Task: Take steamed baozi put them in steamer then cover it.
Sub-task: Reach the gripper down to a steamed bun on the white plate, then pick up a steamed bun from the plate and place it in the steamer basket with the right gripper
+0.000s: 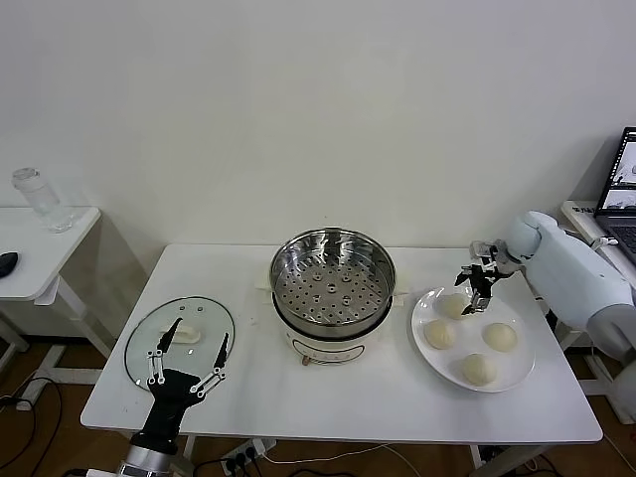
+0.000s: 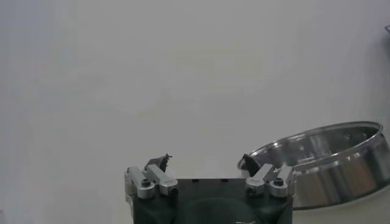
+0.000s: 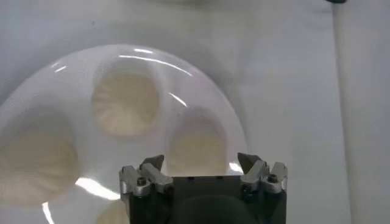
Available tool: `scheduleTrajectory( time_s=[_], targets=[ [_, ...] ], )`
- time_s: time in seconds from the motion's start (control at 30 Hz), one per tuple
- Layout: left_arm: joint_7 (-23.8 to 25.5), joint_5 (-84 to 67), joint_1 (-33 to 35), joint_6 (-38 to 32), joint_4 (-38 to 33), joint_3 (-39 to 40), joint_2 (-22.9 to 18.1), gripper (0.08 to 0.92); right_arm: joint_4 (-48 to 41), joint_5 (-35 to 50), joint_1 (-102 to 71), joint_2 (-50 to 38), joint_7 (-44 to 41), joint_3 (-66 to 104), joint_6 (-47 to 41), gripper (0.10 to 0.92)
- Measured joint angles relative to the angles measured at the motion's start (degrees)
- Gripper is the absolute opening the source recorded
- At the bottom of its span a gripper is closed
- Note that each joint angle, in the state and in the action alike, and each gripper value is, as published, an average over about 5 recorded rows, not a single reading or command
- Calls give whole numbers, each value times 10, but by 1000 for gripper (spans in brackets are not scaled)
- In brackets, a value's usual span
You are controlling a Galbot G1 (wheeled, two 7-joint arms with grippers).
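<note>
**Right claw above the bun plate, fingers spread**

Right claw (image 1: 479,288): reaches in from the robot's right, tipped down over the far edge of the plate (image 1: 517,373), fingers spread, holding nothing. From the wrist it hangs directly above one bun (image 3: 196,149).

Left claw (image 1: 187,366): high above the near table edge, fingers spread, over the near rim of the lid (image 1: 149,333); its arm is cut off by the picture edge.

Buns (image 1: 500,337): four, all on the plate; the far-left one is partly hidden by the right claw.

Steamer (image 1: 333,276): one, mid-table, uncovered, no buns inside.

Lid: one, flat on the table at the robot's left.
</note>
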Motion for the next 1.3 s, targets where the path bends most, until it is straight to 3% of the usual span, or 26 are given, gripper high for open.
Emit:
scheduleTrajectory(
  time_s=[0.27,0.83,1.3],
  targets=[
    [-1,0,-1,-2,4,-2,-1,823,-24,-29,-4,18,6,4,7,806],
    [-3,-2,-3,-4,3,-8,0,823,-43,-47,-5,35,20,3,23,680],
    [-5,-3,-1,-4,-10,-13,0,823,80,12,71,-21,3,-69,81,691]
  ],
)
